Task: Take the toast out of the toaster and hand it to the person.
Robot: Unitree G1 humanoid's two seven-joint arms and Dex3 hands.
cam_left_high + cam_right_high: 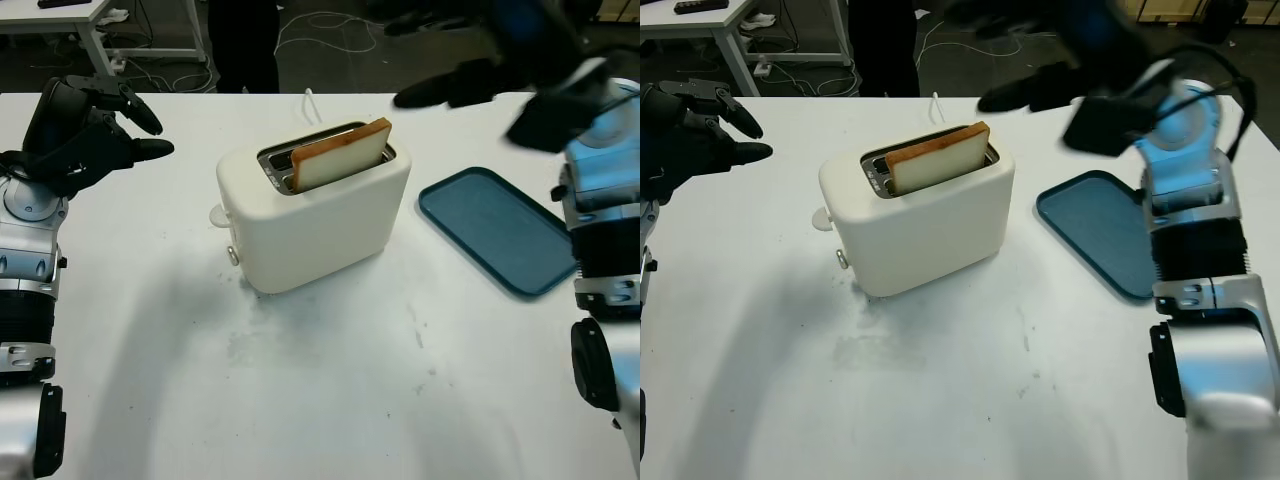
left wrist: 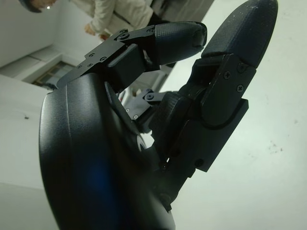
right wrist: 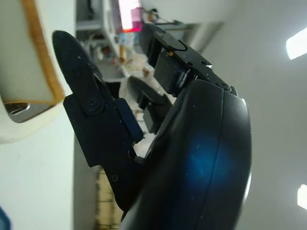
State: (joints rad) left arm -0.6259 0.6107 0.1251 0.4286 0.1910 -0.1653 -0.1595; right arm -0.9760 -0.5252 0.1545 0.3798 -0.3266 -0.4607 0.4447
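Raised above the table at the upper right of the head views, the right hand (image 1: 1060, 60) hangs behind and to the right of the toaster (image 1: 312, 205), holding nothing; its black fingers point toward the left of the frame, out over the table's far edge, and it touches neither toast nor toaster. Its silver forearm rises from the bottom right corner, passing beside the blue tray (image 1: 497, 229).

Near the centre of the frame, the toast (image 1: 341, 155) stands on edge in the toaster's slot, its upper half sticking out with the browned crust along the top and leaning slightly. In the right wrist view the toast (image 3: 29, 52) and the toaster's rim sit just past the right hand's fingers (image 3: 88, 103), apart from them.

The toaster is white, set at an angle on the white table (image 1: 320, 400), with a white cord trailing off its back toward the far edge. The tray lies flat to the right of the toaster, near it but not touching.

At the upper left of the frame, the left hand (image 1: 85, 125) is held up above the table, well apart from the toaster, closed and empty, fingers pointing right toward it. A person in a light top (image 2: 117, 14) shows beyond the left hand's fingers in the left wrist view.
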